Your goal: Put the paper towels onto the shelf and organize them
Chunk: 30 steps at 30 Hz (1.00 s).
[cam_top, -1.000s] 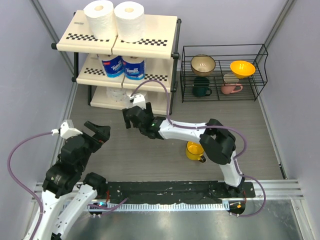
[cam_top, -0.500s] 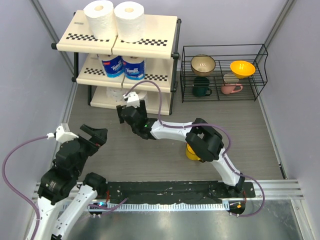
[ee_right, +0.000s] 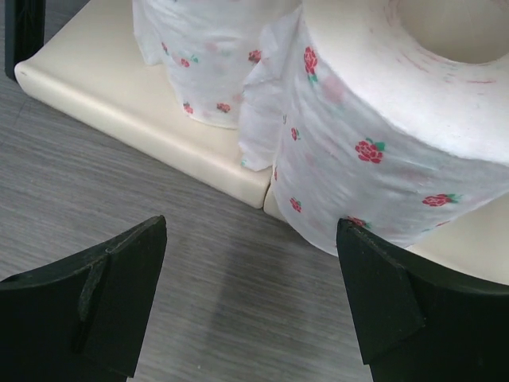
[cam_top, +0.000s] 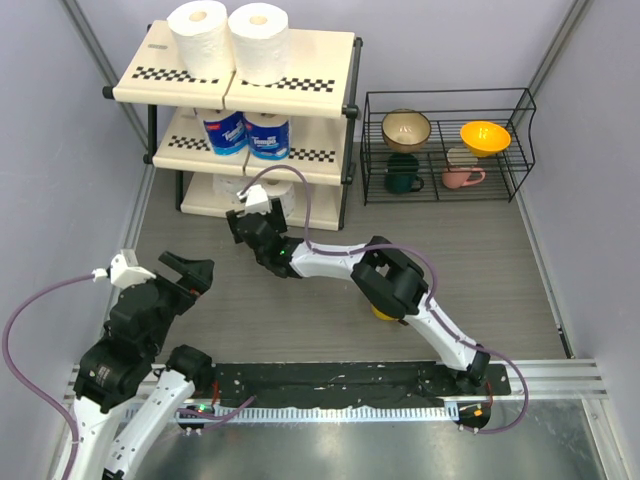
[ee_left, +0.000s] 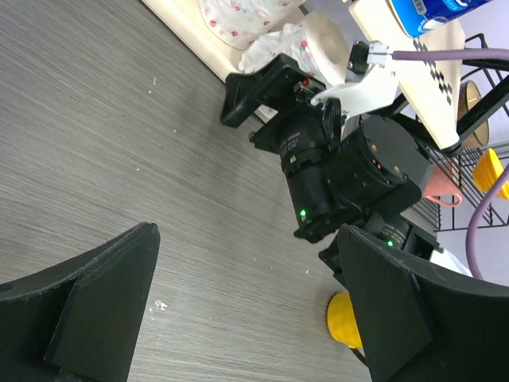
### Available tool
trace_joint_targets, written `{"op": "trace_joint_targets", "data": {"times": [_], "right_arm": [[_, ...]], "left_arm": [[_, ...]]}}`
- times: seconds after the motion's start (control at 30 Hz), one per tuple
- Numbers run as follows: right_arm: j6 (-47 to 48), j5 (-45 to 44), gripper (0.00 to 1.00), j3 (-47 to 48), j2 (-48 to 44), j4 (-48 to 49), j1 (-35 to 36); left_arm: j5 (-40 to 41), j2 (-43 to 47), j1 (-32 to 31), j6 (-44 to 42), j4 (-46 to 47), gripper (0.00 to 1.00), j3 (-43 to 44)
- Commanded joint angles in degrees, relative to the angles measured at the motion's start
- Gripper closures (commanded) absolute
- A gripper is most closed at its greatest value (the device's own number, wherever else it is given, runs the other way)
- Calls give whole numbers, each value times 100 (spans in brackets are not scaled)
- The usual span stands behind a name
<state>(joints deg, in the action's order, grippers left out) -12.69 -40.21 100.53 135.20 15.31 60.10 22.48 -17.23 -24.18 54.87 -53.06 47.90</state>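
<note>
bottom-tier rolls (cam_top: 228, 188): mostly hidden under shelf (cam_top: 310, 60) | yellow mug (cam_top: 380, 313): behind right arm (cam_top: 330, 262)

Paper towels (cam_top: 198, 38) line the shelf (cam_top: 322, 62), two per tier (middle pair blue-wrapped).

We're stretching the right arm (cam_top: 335, 262) out long and low toward the far left, with its elbow (cam_top: 392, 285) bending mid-table. The right gripper (cam_top: 240, 222) is pointing forward with jaws gaping wide, and its fingers (ee_right: 95, 294) are sitting at the two lower corners of its own wrist view. We're holding the left arm (cam_top: 130, 350) folded up over its base with the wrist raised. The left gripper (cam_top: 190, 268) is aiming forward-right at the right arm's wrist, jaws spread wide too, fingers (ee_left: 87, 310) well apart.
</note>
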Motion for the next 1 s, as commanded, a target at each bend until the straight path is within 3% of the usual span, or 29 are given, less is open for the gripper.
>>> {"op": "trace_joint_targets", "data": {"times": [0.0,0.23,0.67,0.9,0.97], "right_arm": [[188,-75,8,528,77,253,-200],[680,118,8,924,305,235,-323],[856,136,8,749,227,315,-437],[435,601,8,-708,-940,552,-288],[346,689,8,-1409,-1705,648,-113]], "left_arm": [[46,71,37,-3,6,0,106],[116,256,28,102,-29,0,-26],[108,168,28,138,-29,0,-70],[107,159,28,103,93,0,-132],[125,159,28,94,129,0,-167]]}}
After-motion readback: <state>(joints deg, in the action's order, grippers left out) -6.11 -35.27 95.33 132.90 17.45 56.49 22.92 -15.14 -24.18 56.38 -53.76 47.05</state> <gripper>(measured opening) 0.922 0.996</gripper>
